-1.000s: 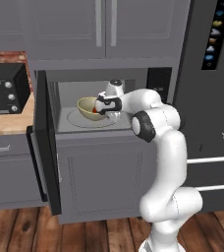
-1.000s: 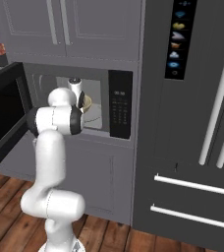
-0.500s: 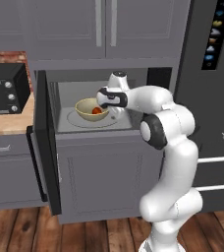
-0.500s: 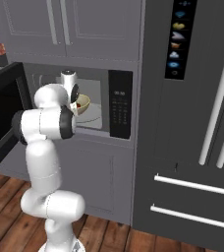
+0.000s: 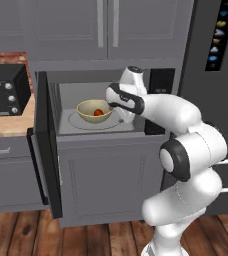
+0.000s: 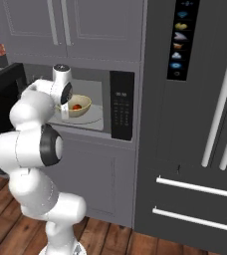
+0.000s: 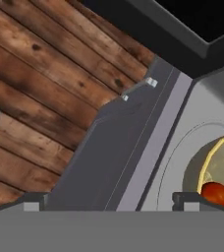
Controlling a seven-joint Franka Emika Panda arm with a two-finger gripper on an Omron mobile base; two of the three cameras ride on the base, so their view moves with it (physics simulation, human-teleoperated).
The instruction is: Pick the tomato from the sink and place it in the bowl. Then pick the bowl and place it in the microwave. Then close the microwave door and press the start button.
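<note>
A: Left base view first. Where is the bowl?

B: The bowl (image 5: pixel 94 110) sits on the round turntable plate (image 5: pixel 81 121) inside the microwave (image 5: pixel 102 107), and the tomato (image 5: pixel 98 112) lies in it. The microwave door (image 5: pixel 48 150) hangs wide open to the left, edge-on to the camera.

A: And the hand?

B: The gripper (image 5: pixel 114 101) is at the mouth of the cavity, just right of the bowl. Its tips are hard to make out here, and I see nothing carried. A black toaster oven (image 5: pixel 5 90) stands on the wooden counter (image 5: pixel 8 124) at the left, well apart.

A: Right base view?

B: The same bowl (image 6: pixel 78 105) with the red tomato (image 6: pixel 76 106) shows behind the arm's wrist, left of the black keypad panel (image 6: pixel 121 105). The refrigerator (image 6: pixel 195 119) stands to the right of the microwave (image 6: pixel 110 104).

A: Does the hand view settle the grip?

B: Yes. The two dark fingertips (image 7: pixel 187 199) stand far apart at the bottom, so the gripper (image 7: pixel 109 202) is spread wide and has hold of nothing. The bowl's (image 7: pixel 217 167) rim and the tomato (image 7: pixel 218 195) sit at the lower right beside one tip, apart from it. Plank floor (image 7: pixel 40 78) fills the left
</note>
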